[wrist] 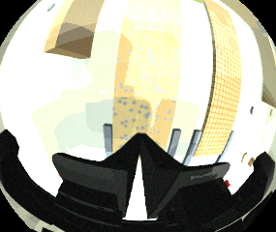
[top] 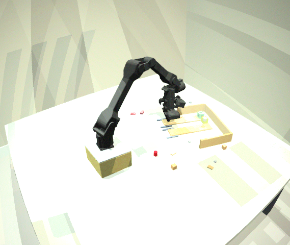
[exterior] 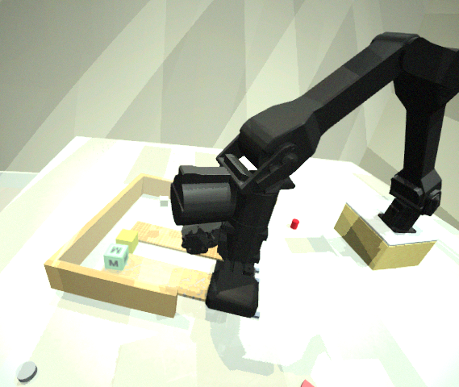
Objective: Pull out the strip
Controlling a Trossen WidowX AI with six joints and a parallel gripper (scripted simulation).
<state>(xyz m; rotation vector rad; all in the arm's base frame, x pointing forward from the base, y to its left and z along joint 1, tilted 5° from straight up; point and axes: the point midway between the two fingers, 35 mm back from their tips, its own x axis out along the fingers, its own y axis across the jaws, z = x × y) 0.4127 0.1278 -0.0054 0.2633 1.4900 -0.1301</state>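
Observation:
The mint cube labelled M rests on the far end of the speckled strip. A yellow cube stands close beside it, towards the grid-patterned strip. My gripper is shut and empty, pointing down at the near end of the speckled strip. The wrist view shows its tips over that end, between two blue-grey bars. Whether the tips touch the strip is hidden.
A wooden wall surrounds the strips' far ends and is open on the robot's side. Blue-grey bars flank the near ends. A red cylinder and a small wooden cube stand outside.

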